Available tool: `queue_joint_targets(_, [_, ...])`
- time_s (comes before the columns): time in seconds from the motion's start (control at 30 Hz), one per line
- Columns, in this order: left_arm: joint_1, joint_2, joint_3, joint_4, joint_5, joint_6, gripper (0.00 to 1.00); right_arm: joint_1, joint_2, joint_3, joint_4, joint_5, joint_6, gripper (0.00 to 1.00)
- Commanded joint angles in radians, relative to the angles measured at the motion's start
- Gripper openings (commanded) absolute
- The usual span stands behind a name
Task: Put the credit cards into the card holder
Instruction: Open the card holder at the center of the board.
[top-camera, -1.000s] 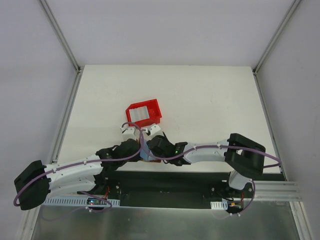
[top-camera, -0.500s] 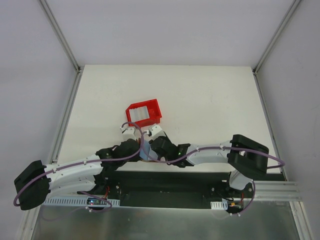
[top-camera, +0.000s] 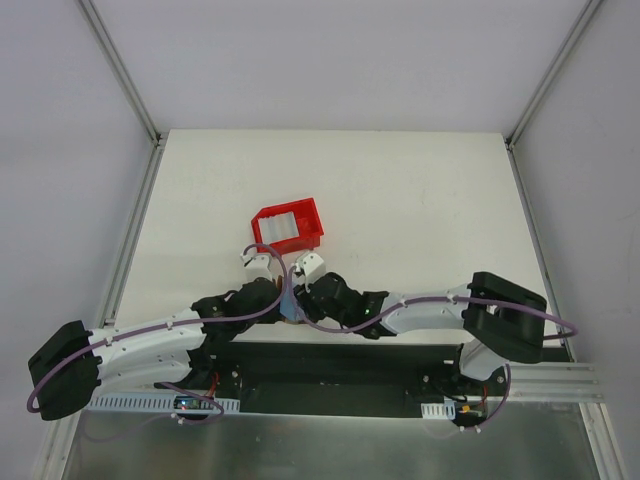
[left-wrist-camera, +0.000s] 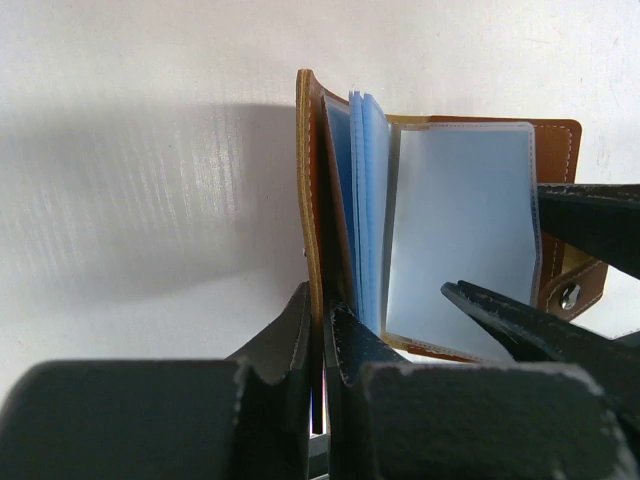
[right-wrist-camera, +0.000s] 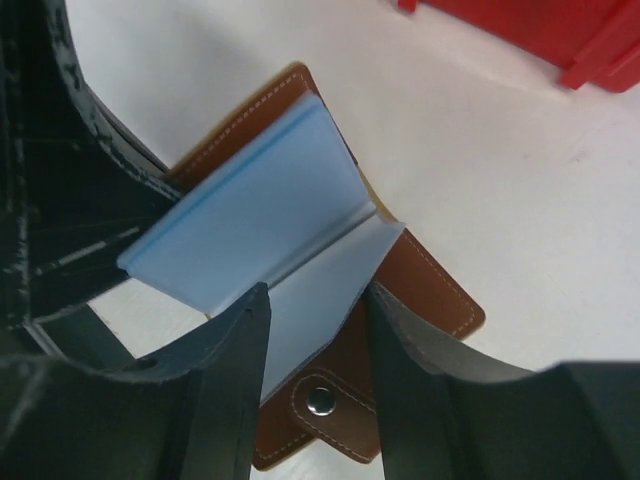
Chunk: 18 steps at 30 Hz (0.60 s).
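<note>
The card holder (left-wrist-camera: 450, 240) is a brown wallet lying open on the white table, with pale blue sleeves fanned up; it also shows in the right wrist view (right-wrist-camera: 430, 280) and, mostly hidden under the wrists, in the top view (top-camera: 291, 310). My left gripper (left-wrist-camera: 322, 320) is shut on the upright brown cover and sits just left of the wallet (top-camera: 278, 300). My right gripper (right-wrist-camera: 315, 310) is open, its fingers straddling a blue sleeve and the snap strap (right-wrist-camera: 320, 400). The credit cards (top-camera: 283, 224) lie pale in the red tray.
The red tray (top-camera: 312, 235) stands just beyond both grippers, and its corner shows in the right wrist view (right-wrist-camera: 520, 30). The two wrists crowd together over the wallet near the table's front edge. The right gripper's fingers (left-wrist-camera: 590, 225) reach into the left wrist view.
The right arm's elbow has slid right and nearer, and its wrist has shifted slightly at the wallet. The left arm and the wallet have stayed put.
</note>
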Motion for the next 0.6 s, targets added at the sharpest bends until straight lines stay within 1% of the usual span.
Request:
queue_joint_targets(0.0, [-0.006, -0.013, 0.006, -0.008, 0.012, -0.009, 0.0, -0.051, -0.055, -0.012, 0.069, -0.151, 0.135, 0.43])
queue_joint_targets(0.03, [-0.004, -0.014, 0.006, -0.006, 0.012, -0.01, 0.0, -0.063, -0.058, -0.021, 0.073, -0.154, 0.156, 0.4])
queue_joint_targets(0.2, [-0.006, -0.026, 0.002, -0.008, 0.012, -0.013, 0.0, -0.137, -0.102, -0.065, 0.083, -0.238, 0.23, 0.4])
queue_joint_targets(0.27, [-0.004, -0.025, 0.003, -0.008, 0.012, -0.012, 0.0, -0.148, -0.116, -0.073, 0.084, -0.238, 0.244, 0.42])
queue_joint_targets(0.33, [-0.006, -0.022, 0.006, -0.008, 0.013, -0.009, 0.0, -0.154, -0.136, -0.078, 0.08, -0.232, 0.254, 0.46])
queue_joint_targets(0.4, [-0.006, -0.025, 0.009, -0.006, 0.013, -0.006, 0.0, -0.175, -0.157, -0.075, 0.057, -0.225, 0.291, 0.47])
queue_joint_targets(0.57, [-0.004, -0.031, 0.015, -0.008, 0.016, 0.0, 0.0, -0.197, -0.205, -0.049, 0.027, -0.264, 0.311, 0.47])
